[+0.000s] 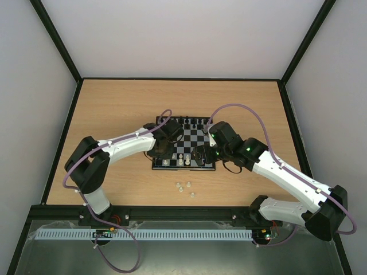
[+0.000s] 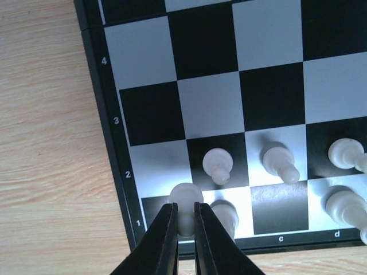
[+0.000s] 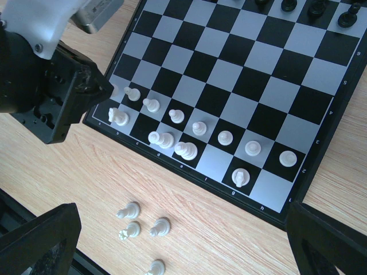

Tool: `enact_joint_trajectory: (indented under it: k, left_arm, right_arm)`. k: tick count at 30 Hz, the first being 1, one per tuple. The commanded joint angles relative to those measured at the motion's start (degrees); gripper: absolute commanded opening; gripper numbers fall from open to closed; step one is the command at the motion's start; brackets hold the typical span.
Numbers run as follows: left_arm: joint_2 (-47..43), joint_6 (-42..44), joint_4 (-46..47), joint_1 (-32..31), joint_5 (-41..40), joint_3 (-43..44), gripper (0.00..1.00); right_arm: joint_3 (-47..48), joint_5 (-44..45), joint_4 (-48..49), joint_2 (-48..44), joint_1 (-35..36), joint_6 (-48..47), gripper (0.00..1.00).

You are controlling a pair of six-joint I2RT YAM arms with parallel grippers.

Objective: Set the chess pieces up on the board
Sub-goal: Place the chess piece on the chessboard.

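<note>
The board lies mid-table, with black pieces along its far row and white pieces on its two near rows. My left gripper is shut on a white chess piece. It holds the piece just over the board's near-left corner, around squares a1 and a2, beside a white piece on b1. My right gripper hangs wide open above the table in front of the board, holding nothing. Several loose white pieces lie on the wood below it.
The loose white pieces sit between the board's near edge and the arm bases. The left arm's wrist crowds the board's near-left corner. Black frame rails border the wooden table, with pale walls beyond.
</note>
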Motion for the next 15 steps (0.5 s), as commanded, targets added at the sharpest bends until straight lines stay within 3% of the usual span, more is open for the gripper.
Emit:
enact_joint_trajectory:
  k: [1, 15]
  left_arm:
    - [1.4, 1.8, -0.1, 0.8, -0.2, 1.3, 0.06]
    - [1.8, 2.3, 1.7, 2.9, 0.4, -1.2, 0.07]
  right_arm:
    - [-0.6, 0.6, -0.5, -0.7, 0.4, -0.3, 0.99]
    - [-0.7, 0.5, -0.4, -0.5, 0.4, -0.4, 0.99]
